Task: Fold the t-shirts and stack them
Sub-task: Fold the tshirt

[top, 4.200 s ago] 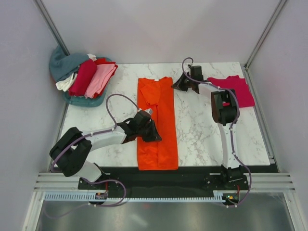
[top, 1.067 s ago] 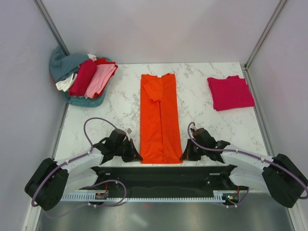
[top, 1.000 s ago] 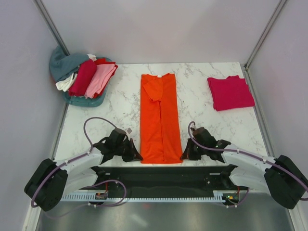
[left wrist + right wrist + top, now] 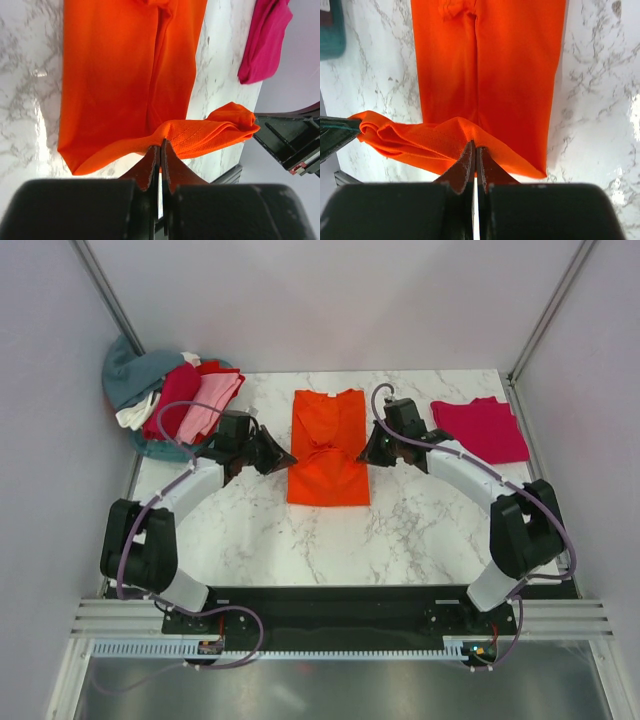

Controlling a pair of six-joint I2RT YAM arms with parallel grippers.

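Observation:
The bright orange t-shirt (image 4: 328, 455) lies in the middle of the table, its near half doubled back over the far half. My left gripper (image 4: 285, 458) is shut on the hem's left corner (image 4: 161, 145). My right gripper (image 4: 368, 453) is shut on the hem's right corner (image 4: 473, 146). Both hold the hem a little above the shirt's middle, and it sags between them. The crimson-pink t-shirt (image 4: 480, 430) lies folded at the back right, and it also shows in the left wrist view (image 4: 265, 40).
A heap of shirts (image 4: 175, 400), teal, white, dark red and light pink, sits at the back left corner. Grey walls close the table on three sides. The black base rail (image 4: 330, 600) runs along the near edge.
Both grippers have moved from the table's near edge to its middle, carrying the orange shirt's hem away from me. The shirt now lies half as long.

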